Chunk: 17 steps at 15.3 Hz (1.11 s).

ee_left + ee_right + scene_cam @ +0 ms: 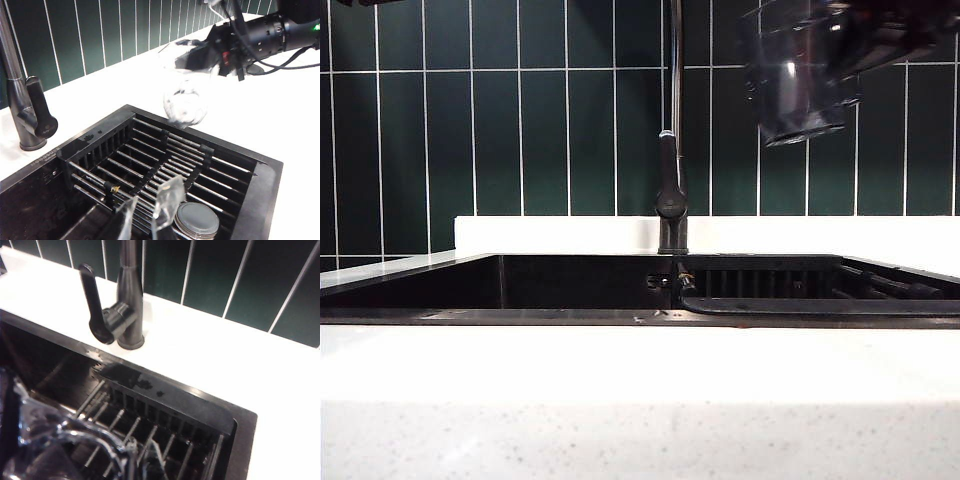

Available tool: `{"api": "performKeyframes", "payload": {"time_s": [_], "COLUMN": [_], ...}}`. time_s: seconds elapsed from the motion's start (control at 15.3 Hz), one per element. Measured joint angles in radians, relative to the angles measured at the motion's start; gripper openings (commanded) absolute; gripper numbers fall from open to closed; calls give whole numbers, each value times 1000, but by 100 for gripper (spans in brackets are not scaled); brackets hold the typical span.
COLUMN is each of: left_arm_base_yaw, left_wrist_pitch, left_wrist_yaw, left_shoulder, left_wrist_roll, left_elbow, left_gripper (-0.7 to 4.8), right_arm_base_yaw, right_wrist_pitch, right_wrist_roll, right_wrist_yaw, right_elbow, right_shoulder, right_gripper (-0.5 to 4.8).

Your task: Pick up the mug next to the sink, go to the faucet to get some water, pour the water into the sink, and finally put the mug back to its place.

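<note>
The clear mug [795,80] hangs tilted high at the upper right, with my right gripper [840,45] shut on it. In the left wrist view the mug [185,102] is a blur above the far edge of the black sink [265,190], held by the right gripper [200,52]. Its glass rim [65,435] fills a corner of the right wrist view beside the right gripper [142,457]. The dark faucet [672,190] stands behind the sink [570,285], left of the mug. My left gripper [147,210] hovers over the sink, its clear fingers apart with nothing between them.
A black slatted rack [165,160] lies in the right half of the sink, with a round grey disc lying on it. White counter [640,380] surrounds the basin, and a dark green tiled wall [520,120] rises behind. The faucet's lever handle [95,305] points up.
</note>
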Motion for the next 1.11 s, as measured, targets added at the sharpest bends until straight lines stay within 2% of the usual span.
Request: {"api": "performKeyframes", "payload": {"time_s": [0.2,0.46,0.72,1.11], "left_arm_base_yaw": [0,0,0,0], "left_wrist_pitch": [2,23,35,53], "left_wrist_yaw": [-5,-5,-5,-5], "left_shoulder": [0,0,0,0], "left_wrist_roll": [18,18,18,18], "left_elbow": [0,0,0,0], "left_gripper": [65,65,65,65], "right_arm_base_yaw": [-142,-308,-439,-489], "right_wrist_pitch": [27,62,122,212], "right_wrist_roll": [3,19,45,48], "right_wrist_yaw": [-163,-316,-332,-268], "right_elbow": [-22,-50,-93,-173], "right_shoulder": [-17,-17,-17,-16], "right_gripper": [-2,-2,-2,-2]}}
